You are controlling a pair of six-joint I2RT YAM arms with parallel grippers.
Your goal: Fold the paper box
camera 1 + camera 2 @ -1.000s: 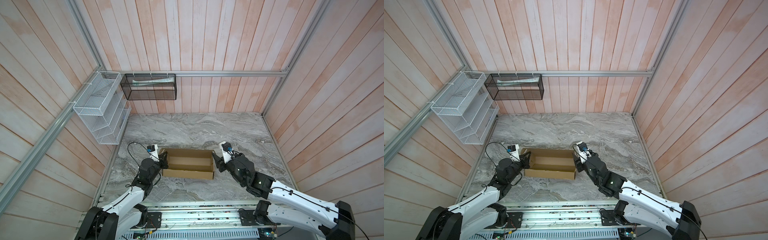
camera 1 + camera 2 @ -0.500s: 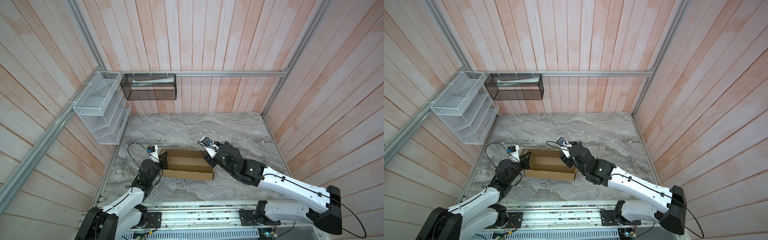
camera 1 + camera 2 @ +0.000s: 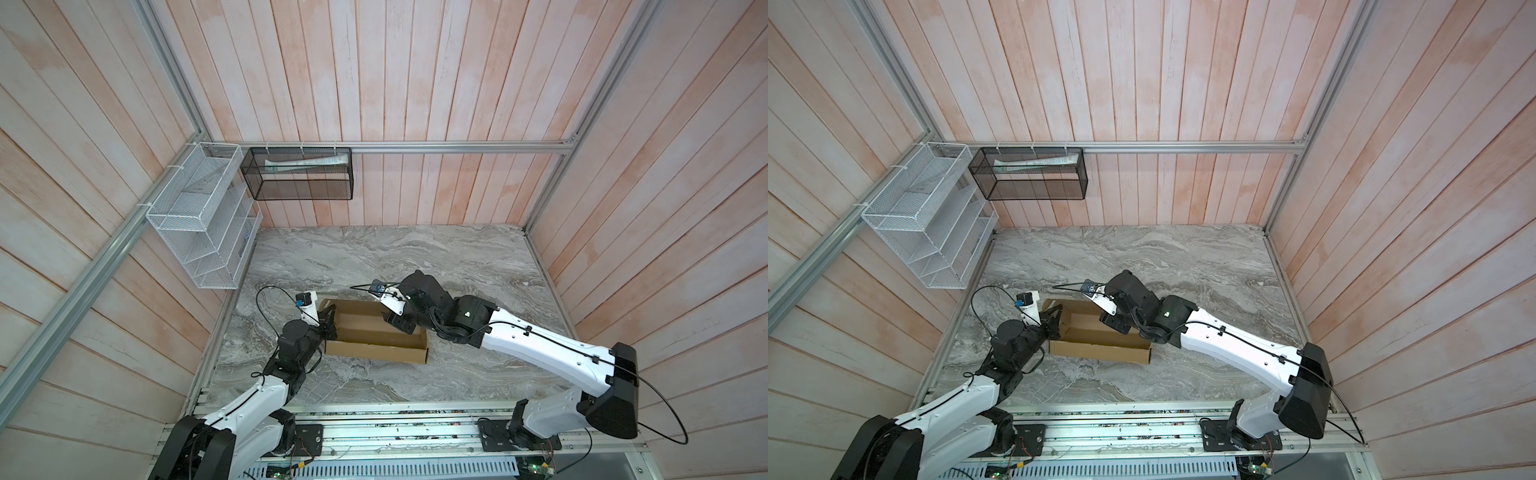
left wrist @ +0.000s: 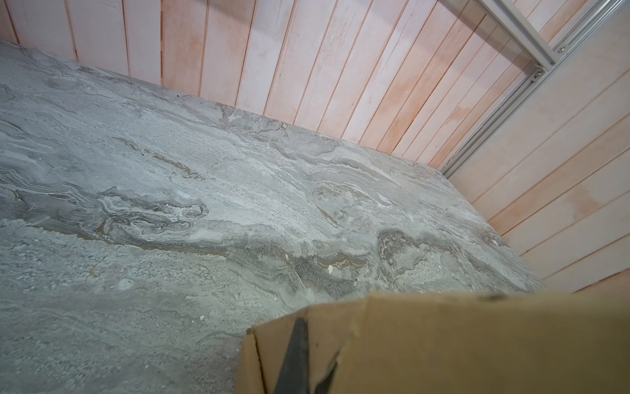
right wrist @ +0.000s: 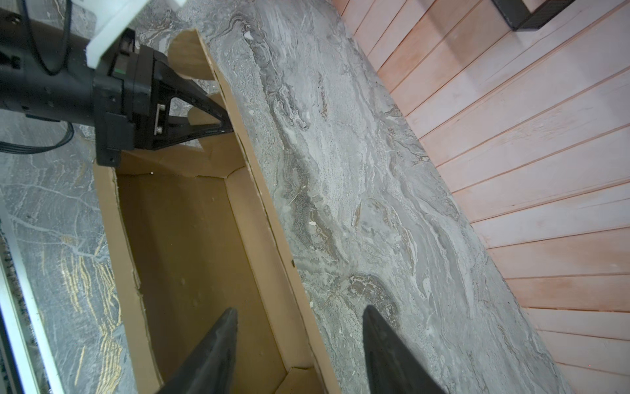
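Paper box (image 3: 376,337): shallow open tray of plain tan corrugated cardboard, walls raised, is set on grey marble-pattern tabletop (image 3: 374,257) in near half, between both arms. Cardboard at left end is pinched by closed left gripper (image 5: 225,128). Right gripper (image 5: 300,308) is held open astride far long wall, one finger inside, other outside over table. Far right corner is hidden by right wrist in both top views. White wire rack (image 3: 199,232) and black mesh basket (image 3: 301,178) are hung on pale wooden plank walls (image 3: 415,83), well apart from box.
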